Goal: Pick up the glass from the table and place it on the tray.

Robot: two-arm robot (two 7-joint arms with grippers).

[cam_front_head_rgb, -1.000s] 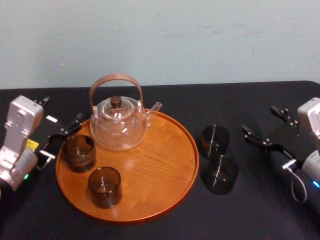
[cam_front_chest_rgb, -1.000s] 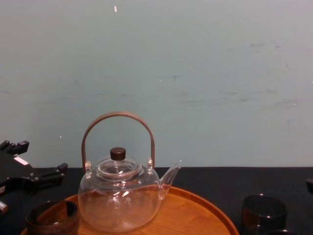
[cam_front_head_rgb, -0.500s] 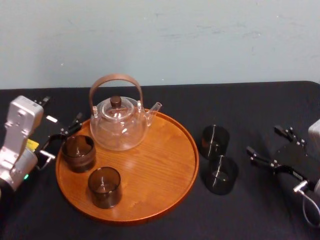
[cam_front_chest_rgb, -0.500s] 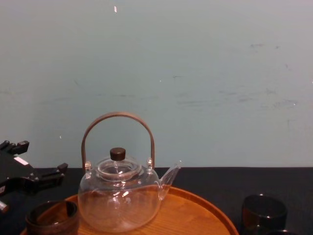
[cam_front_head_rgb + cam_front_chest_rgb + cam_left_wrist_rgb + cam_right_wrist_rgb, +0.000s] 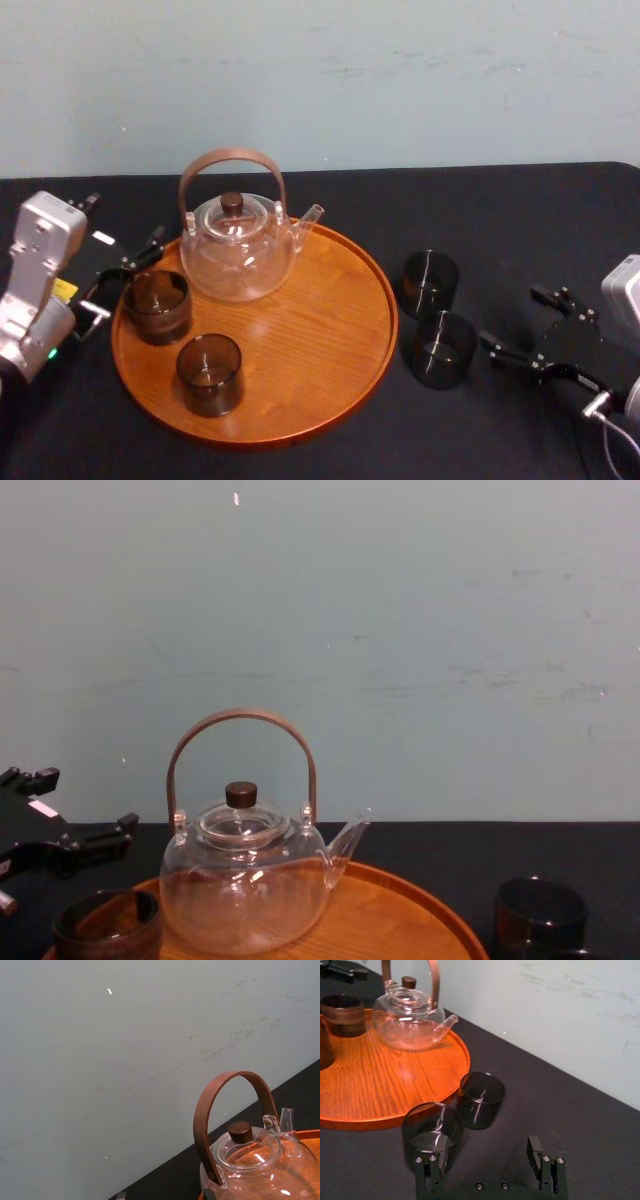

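Observation:
Two dark smoked glasses stand on the black table just right of the tray: a far glass (image 5: 430,283) (image 5: 481,1099) (image 5: 540,915) and a near glass (image 5: 444,348) (image 5: 432,1130). The round wooden tray (image 5: 330,300) (image 5: 380,1085) (image 5: 400,920) holds a glass teapot (image 5: 238,250) and two more dark glasses (image 5: 157,305) (image 5: 210,373). My right gripper (image 5: 520,325) (image 5: 485,1165) is open, low over the table, right of the near glass and apart from it. One of its fingers (image 5: 427,1170) lines up with that glass. My left gripper (image 5: 122,280) (image 5: 65,820) rests open at the tray's left rim.
The teapot (image 5: 410,1020) (image 5: 245,880) (image 5: 250,1160) with its tall brown hoop handle stands at the tray's back. The tray's right half is bare wood. A pale wall closes off the table's far edge. Black tabletop (image 5: 520,220) lies open behind the right gripper.
My right gripper has come nearer and to the left, down toward the near glass on the table, still open. The left arm and all the glasses have stayed put.

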